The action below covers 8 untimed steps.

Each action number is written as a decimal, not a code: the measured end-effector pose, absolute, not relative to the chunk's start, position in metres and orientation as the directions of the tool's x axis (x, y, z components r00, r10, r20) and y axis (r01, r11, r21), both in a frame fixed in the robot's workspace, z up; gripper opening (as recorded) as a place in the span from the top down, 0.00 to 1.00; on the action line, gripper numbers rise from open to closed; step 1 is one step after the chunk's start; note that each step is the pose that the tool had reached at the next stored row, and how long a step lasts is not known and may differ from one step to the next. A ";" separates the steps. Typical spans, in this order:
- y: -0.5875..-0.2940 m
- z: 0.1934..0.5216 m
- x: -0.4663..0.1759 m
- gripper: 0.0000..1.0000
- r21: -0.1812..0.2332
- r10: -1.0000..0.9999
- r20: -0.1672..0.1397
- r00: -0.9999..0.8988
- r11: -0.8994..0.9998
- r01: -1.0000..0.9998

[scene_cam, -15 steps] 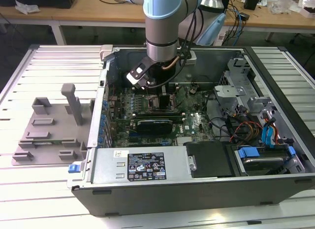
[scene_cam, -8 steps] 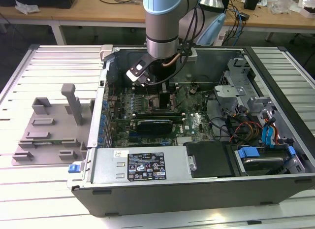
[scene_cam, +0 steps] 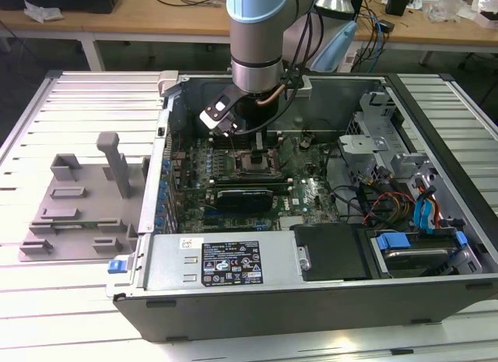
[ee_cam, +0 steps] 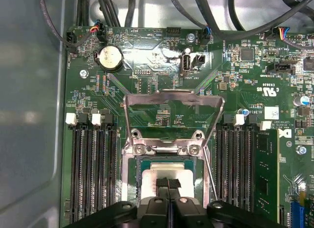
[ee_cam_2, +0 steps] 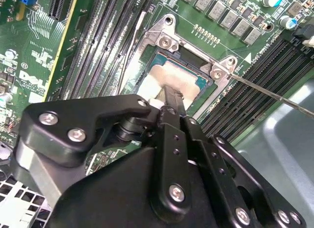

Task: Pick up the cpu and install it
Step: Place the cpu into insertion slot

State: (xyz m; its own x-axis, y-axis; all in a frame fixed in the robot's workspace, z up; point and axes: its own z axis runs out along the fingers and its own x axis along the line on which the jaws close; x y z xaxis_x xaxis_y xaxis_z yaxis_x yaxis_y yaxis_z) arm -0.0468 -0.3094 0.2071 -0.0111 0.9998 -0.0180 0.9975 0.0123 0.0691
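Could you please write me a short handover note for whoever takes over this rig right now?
Gripper: shut, tips down on the middle of the cpu, inside the open computer case.
Cpu: lying flat in the motherboard socket, seen in both wrist views.
Done: the cpu appears to be placed in the socket.
Left: the load plate stands raised, not yet closed over the cpu. Whether the chip is fully seated cannot be told.
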 end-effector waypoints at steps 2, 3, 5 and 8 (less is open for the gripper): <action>-0.309 0.207 -0.047 0.89 0.069 1.000 -0.018 -0.011 0.012 0.998; -0.309 0.207 -0.047 0.89 0.069 1.000 -0.018 -0.011 0.012 0.998; -0.309 0.207 -0.047 0.89 0.070 1.000 -0.017 -0.011 0.012 0.997; -0.309 0.207 -0.049 0.89 0.076 1.000 -0.018 -0.011 0.012 0.997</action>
State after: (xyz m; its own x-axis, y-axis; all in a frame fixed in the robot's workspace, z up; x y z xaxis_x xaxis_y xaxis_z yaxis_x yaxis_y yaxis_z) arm -0.0494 -0.3094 0.2071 -0.0111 0.9998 -0.0176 0.9970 0.0124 0.0765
